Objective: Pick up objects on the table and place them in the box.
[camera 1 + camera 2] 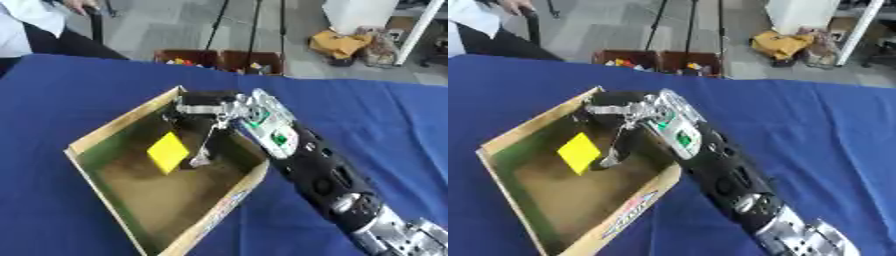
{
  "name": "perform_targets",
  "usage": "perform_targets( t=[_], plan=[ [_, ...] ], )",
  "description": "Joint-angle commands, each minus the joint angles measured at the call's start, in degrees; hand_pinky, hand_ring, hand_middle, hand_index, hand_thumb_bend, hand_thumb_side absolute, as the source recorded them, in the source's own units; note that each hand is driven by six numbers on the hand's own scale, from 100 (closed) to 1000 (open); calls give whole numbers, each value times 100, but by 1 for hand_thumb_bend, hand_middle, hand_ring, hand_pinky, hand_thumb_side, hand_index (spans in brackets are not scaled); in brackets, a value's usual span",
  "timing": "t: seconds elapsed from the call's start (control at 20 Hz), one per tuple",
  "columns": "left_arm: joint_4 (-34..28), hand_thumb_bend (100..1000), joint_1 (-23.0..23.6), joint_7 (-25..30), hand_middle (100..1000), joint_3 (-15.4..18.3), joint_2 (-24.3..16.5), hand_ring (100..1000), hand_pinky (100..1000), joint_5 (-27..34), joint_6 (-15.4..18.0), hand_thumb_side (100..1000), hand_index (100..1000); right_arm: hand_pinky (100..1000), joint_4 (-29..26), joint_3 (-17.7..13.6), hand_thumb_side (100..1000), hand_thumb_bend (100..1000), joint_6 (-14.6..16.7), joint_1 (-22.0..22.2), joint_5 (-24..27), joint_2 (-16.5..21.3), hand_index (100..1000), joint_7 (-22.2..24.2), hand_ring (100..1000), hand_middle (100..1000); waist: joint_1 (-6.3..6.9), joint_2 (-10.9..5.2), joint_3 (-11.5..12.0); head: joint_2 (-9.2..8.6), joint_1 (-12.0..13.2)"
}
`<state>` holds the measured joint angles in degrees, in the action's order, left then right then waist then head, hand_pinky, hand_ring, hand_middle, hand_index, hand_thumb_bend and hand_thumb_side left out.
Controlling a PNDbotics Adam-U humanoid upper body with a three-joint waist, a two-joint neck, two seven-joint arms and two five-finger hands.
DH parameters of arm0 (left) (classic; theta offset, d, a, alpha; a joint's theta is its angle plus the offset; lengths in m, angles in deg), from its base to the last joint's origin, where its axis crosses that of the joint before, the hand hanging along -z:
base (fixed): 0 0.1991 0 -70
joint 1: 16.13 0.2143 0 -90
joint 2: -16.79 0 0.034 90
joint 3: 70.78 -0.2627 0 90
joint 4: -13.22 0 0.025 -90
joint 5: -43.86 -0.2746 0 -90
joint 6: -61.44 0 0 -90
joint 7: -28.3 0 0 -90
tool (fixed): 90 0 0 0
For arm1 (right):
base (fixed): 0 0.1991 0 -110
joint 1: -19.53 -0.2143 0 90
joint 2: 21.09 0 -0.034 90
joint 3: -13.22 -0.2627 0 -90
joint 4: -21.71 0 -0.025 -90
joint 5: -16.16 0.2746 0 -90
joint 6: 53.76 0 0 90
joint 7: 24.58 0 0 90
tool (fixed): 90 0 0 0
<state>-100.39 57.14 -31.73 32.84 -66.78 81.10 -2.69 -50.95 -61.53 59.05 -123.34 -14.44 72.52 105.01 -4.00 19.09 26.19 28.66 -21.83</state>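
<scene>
Blue tablecloth (105, 95) | box (219, 215): yellow cube (168, 152) inside | right robot hand (206, 107): grip unclear

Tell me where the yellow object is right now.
The yellow object lies inside the box, near its middle, just left of the right hand reaching over the box's far rim.
</scene>
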Motion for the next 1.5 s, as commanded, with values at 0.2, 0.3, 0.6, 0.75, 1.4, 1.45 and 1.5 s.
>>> perform_targets(
  t=[0.2, 0.3, 0.6, 0.75, 1.4, 1.45, 1.5],
  plan=[
    [-98, 100, -70, 3, 891, 19, -85, 748, 759, -1, -27, 1000, 963, 770, -206, 35, 211, 290, 263, -40, 113, 75, 658, 298, 742, 453, -68, -16, -22, -56, 6],
    [-98, 100, -73, 0, 891, 21, -86, 748, 759, -4, -39, 1000, 963, 838, -285, 42, 283, 353, 343, -24, 242, 89, 728, 458, 805, 531, -71, -24, -27, -51, 7],
    [-98, 100, -46, -4, 890, 25, -96, 750, 760, 10, -31, 1000, 964, 988, -578, -117, 716, 528, 344, -14, 717, 150, 834, 829, 965, 747, -55, -56, -23, -54, 3],
    [-98, 100, -36, -6, 890, 27, -96, 749, 761, 10, -34, 1000, 964, 999, -762, -216, 778, 554, 235, -13, 967, 202, 839, 749, 975, 742, -42, -69, -44, -75, 4],
    [-98, 100, 57, -57, 890, 86, -168, 749, 759, -7, -1, 1000, 964, 973, -2194, -693, 782, 491, -151, 192, 2020, 906, 821, -44, 962, 691, -15, -152, -286, 10, 250],
    [-98, 100, 65, -67, 890, 94, -175, 749, 759, -17, -3, 1000, 964, 971, -2323, -778, 782, 487, -141, 239, 2100, 989, 820, -124, 961, 690, -11, -158, -326, 23, 308],
    [-98, 100, 69, -77, 890, 101, -182, 749, 759, -25, -3, 1000, 964, 969, -2454, -856, 781, 484, -136, 295, 2180, 1076, 819, -205, 960, 688, -7, -164, -360, 35, 359]
  ],
)
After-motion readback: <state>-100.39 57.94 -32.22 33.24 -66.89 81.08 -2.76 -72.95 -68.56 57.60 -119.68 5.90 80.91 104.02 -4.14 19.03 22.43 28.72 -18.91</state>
